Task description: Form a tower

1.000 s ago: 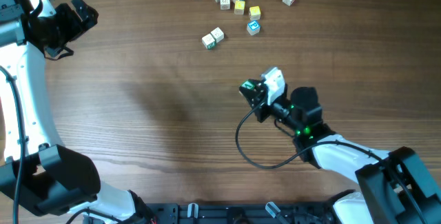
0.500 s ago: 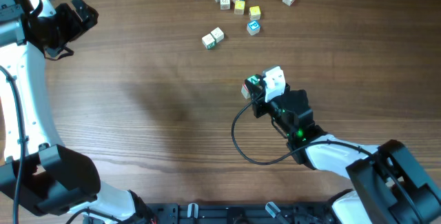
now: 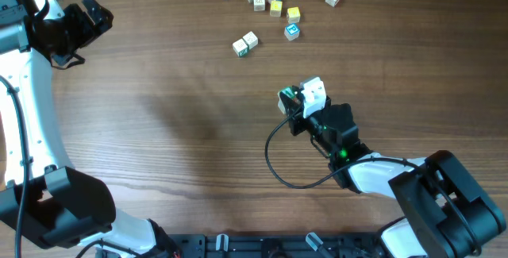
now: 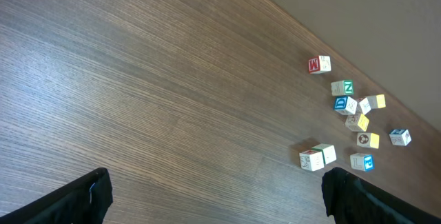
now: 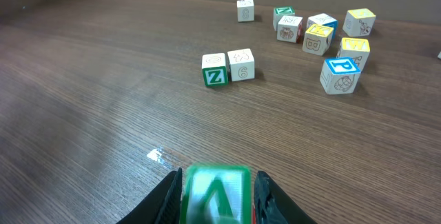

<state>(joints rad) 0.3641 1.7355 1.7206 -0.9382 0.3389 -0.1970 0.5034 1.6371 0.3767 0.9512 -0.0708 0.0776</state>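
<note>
**A:** Where is the tower, and how does it look?

**B:** What shows of the tower (image 3: 286,97) is one green cube (image 5: 215,182) with a pale letter A, blurred; it sits well apart from the Z cube (image 5: 214,69), on the robot's side of it; whatever lies beneath is hidden.

**A:** And the tools?

**B:** The right gripper (image 5: 218,200) has its black fingers close against both sides of that green cube; the left gripper (image 4: 213,196) is spread wide with nothing in it, far left of the Z cube.

**A:** Materials?

**B:** Pale wood, square-edged, with coloured printed faces; loose cubes (image 5: 324,34) scatter beyond and right of the Z cube; the table (image 3: 175,131) is brown, fine-grained, faintly glossy.
</note>
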